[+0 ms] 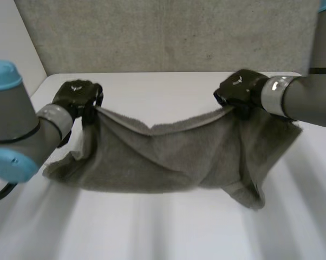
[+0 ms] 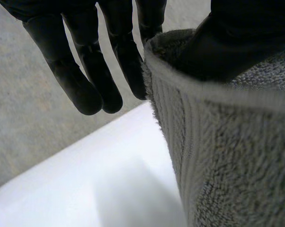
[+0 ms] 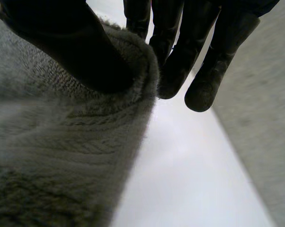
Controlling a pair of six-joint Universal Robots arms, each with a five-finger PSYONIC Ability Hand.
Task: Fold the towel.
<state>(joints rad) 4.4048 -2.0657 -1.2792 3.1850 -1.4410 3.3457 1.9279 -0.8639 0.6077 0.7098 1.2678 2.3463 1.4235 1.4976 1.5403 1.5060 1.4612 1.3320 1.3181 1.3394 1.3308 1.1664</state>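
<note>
Towel (image 1: 168, 157) hung by two corners
Left hand (image 1: 76, 97) and right hand (image 1: 240, 89) each pinched one; level travel should keep the fold square

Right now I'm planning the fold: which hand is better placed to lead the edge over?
Probably the left hand, slightly: both pinch a raised corner of the towel, but cloth below it lies smoother on the table; below the right hand it bunches.

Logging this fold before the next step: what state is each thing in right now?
towel: unfolded, held up by its upper edge, sagging between the hands, lower part on the table.
left hand: shut, pinching the upper edge.
right hand: shut, pinching the upper edge.
</note>
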